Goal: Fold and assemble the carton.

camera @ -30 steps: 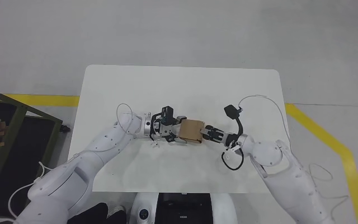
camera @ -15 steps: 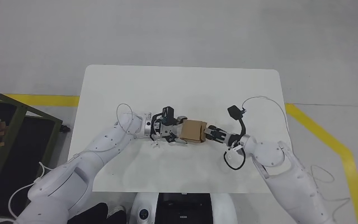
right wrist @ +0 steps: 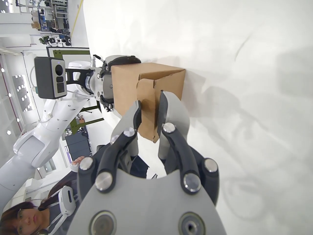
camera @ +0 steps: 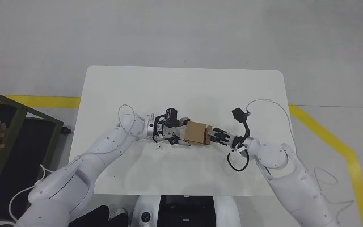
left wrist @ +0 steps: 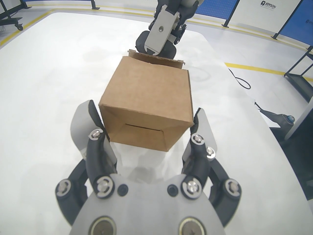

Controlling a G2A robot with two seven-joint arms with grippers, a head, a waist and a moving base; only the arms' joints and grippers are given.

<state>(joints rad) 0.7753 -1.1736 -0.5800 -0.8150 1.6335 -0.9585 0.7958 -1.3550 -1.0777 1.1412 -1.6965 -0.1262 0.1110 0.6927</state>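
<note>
Your carton (camera: 195,133) is held on its side above the surface (camera: 227,91), long axis left-right, open mouth toward the left pincer (left wrist: 144,110) clamping it, right pincer (right wrist: 150,99) nipping its right-end flap (right wrist: 146,86).

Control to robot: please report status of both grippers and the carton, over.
Left gripper shut on carton, at its open end. Right gripper at far-end flap, grip unclear. Carton held above table, ends not closed.

White arms (camera: 96,156), black cables (camera: 246,129), silver tools (left wrist: 145,118) with black screwed linkages.
</note>
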